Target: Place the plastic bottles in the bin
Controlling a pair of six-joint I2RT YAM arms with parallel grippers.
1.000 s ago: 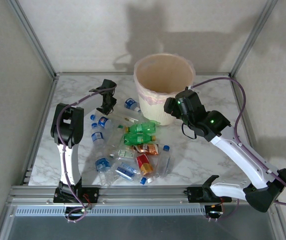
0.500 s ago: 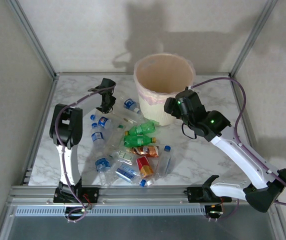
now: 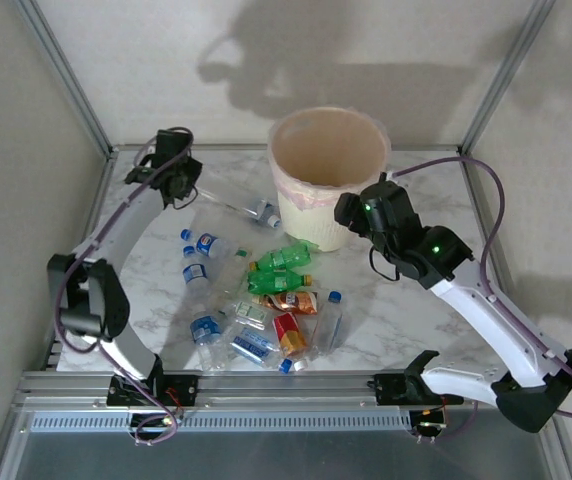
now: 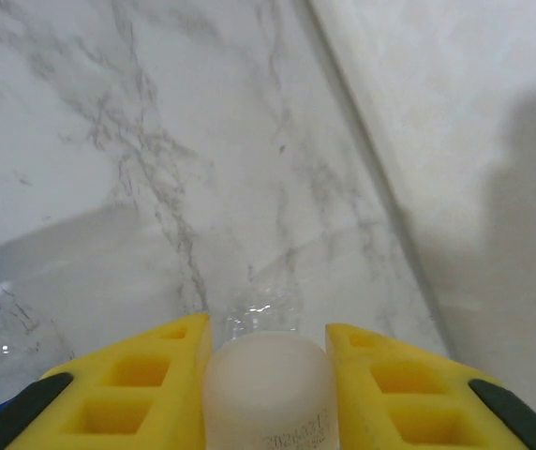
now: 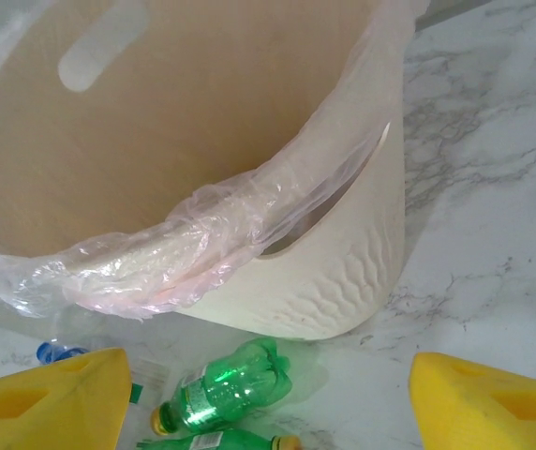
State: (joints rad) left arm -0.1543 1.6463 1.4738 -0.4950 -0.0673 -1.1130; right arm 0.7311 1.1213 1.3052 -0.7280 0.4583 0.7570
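Top view: left gripper [image 3: 171, 180] near far-left table [image 3: 406, 320] corner; loose plastic bottles [image 3: 266, 300] mid-table, bin [image 3: 296, 190] at far edge.
Left wrist: left gripper [image 4: 266, 330] jaws clamp a white-capped clear bottle [image 4: 266, 389].
Right wrist: right gripper [image 5: 268, 367] jaws apart (green bottle [image 5: 226, 380] beside bin [image 5: 343, 272]).

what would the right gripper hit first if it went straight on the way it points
Most likely the bin: its near wall is ahead of the open right gripper. The green bottle lies lower at its foot; depth is unclear, so that could come first.
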